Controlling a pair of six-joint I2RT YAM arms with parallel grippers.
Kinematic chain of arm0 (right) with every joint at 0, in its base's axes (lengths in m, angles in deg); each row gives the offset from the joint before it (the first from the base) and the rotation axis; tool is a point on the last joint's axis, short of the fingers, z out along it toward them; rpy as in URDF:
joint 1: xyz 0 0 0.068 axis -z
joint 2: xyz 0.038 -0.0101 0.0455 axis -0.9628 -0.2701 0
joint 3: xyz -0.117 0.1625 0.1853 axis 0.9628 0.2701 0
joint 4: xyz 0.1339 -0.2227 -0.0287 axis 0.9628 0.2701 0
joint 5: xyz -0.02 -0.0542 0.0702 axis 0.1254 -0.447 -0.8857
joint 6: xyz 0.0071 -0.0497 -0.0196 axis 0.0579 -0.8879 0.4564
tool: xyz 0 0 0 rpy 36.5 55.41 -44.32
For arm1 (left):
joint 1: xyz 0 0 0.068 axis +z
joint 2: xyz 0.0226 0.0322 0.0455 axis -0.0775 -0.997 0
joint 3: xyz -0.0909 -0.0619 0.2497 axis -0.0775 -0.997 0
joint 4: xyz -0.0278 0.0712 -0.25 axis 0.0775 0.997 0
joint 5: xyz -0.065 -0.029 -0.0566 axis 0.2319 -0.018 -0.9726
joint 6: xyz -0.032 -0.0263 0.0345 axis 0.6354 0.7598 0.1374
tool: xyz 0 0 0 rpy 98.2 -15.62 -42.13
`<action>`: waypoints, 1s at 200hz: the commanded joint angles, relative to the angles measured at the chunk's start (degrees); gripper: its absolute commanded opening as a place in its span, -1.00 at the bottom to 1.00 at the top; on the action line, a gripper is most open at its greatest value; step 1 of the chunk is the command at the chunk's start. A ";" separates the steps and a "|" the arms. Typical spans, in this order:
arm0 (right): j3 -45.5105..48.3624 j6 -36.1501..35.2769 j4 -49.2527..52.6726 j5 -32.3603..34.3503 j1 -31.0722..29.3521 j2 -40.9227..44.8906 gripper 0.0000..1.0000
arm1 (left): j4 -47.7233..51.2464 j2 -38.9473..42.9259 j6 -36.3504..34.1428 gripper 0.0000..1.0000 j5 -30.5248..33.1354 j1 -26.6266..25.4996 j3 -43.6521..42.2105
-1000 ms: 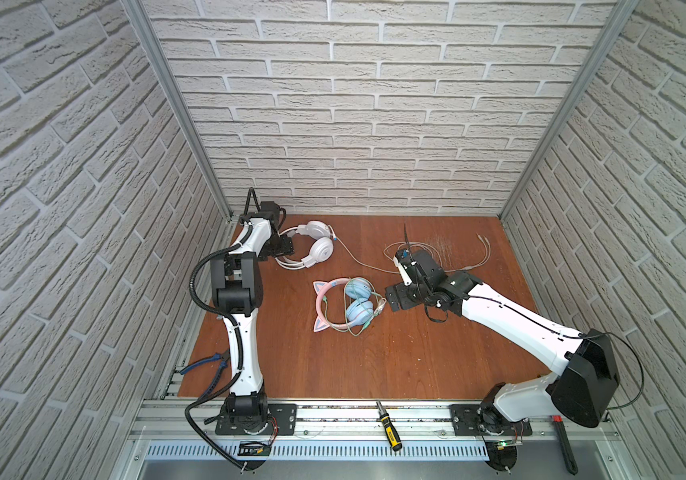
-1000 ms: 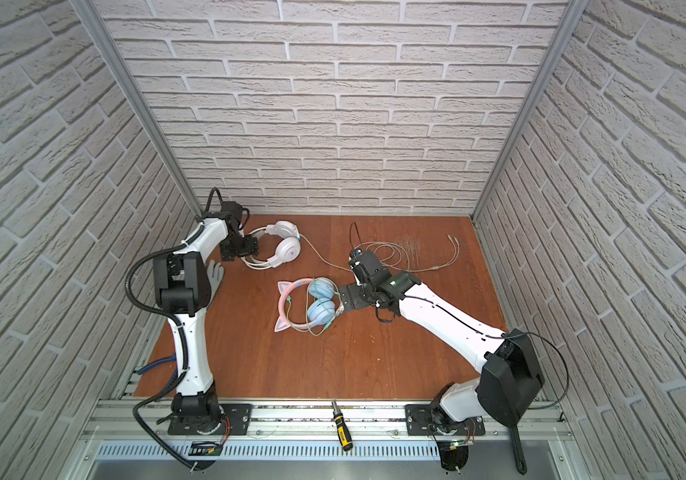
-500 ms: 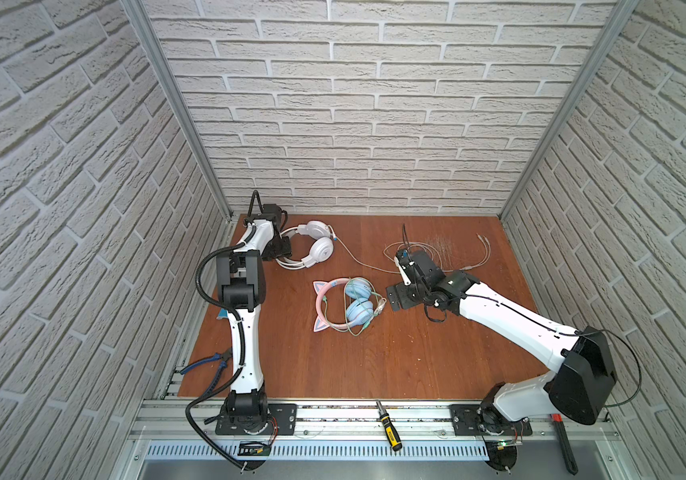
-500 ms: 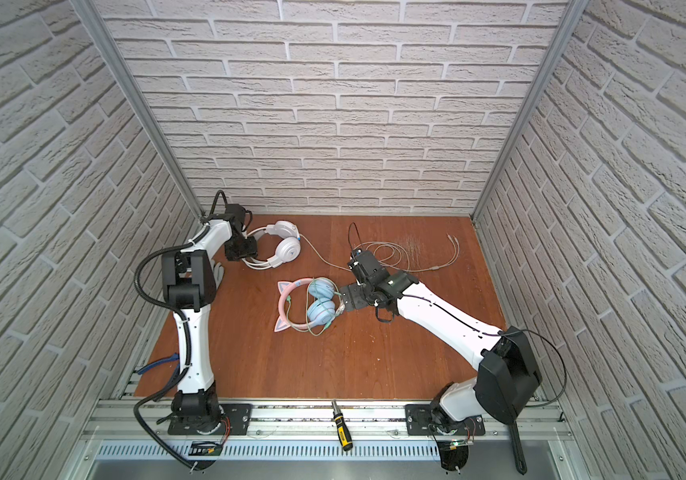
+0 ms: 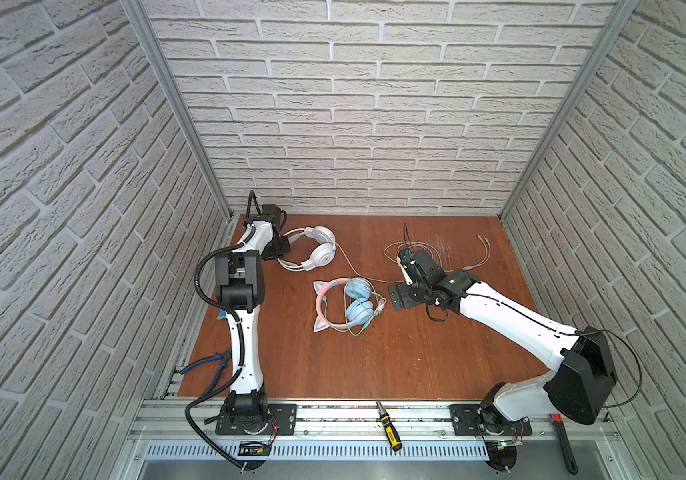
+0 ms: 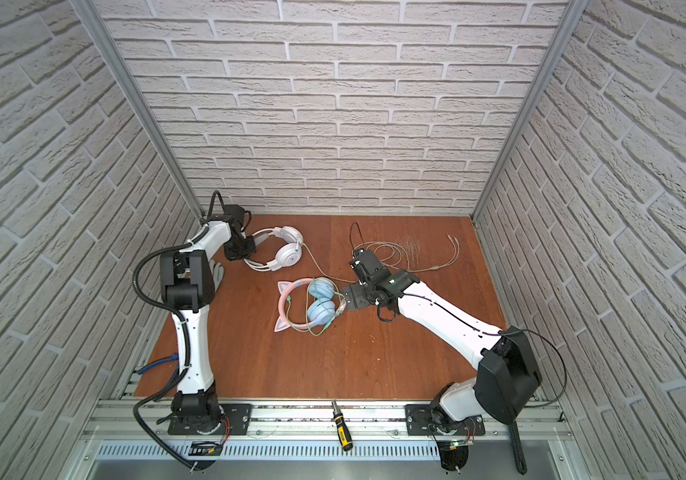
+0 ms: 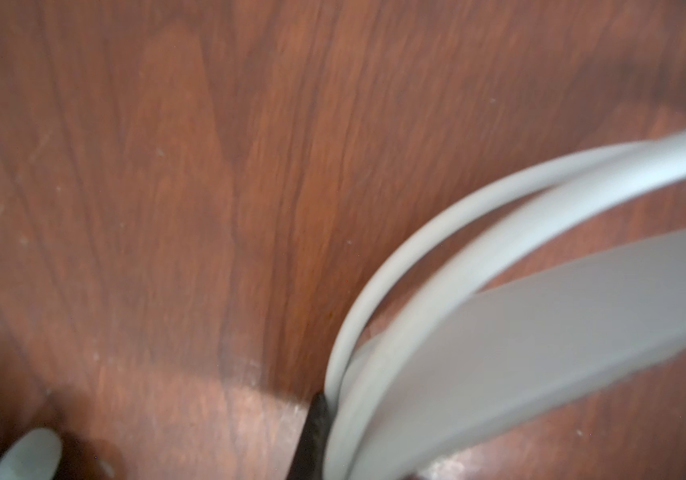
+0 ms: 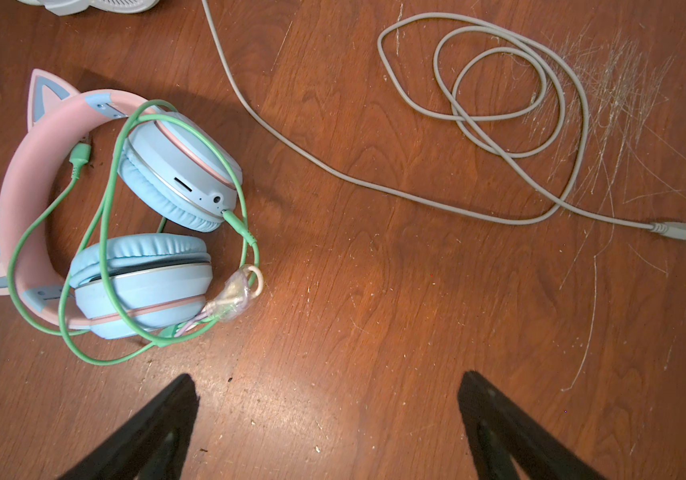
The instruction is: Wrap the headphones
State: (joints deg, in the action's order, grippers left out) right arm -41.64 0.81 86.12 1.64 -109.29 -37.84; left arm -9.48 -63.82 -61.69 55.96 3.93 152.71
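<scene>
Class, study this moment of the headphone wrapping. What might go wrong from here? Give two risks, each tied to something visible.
1. The left gripper pinches the white headphones by the thin band, near its fingertip; they may slip or twist when lifted.
2. The white cable lies in overlapping loops; pulling could knot it or drag the pink headphones nearby.
</scene>
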 commanded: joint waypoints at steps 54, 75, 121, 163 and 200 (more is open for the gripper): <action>1.69 0.24 -0.47 -1.69 1.60 2.06 0.98 | 1.37 3.21 1.05 -1.00 -2.27 -1.77 -5.60; 1.68 0.06 -0.54 -2.69 1.95 1.99 0.98 | 1.31 2.60 1.59 -1.00 -2.73 -1.94 -5.59; 1.60 -0.11 -0.54 -4.79 2.35 1.38 0.98 | 1.13 1.88 2.58 -0.86 -3.23 -2.50 -5.79; 1.41 -0.12 -0.80 -5.57 2.44 0.78 0.98 | 0.41 2.05 3.17 -0.59 -4.19 -2.48 -6.67; 1.24 -0.44 -0.86 -6.18 2.45 0.59 0.98 | 0.57 1.78 3.26 -0.55 -4.20 -2.48 -6.64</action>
State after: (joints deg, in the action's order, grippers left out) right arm -40.62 0.75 86.34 -3.65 -107.15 -37.40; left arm -11.09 -61.22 -59.33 53.51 2.07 148.19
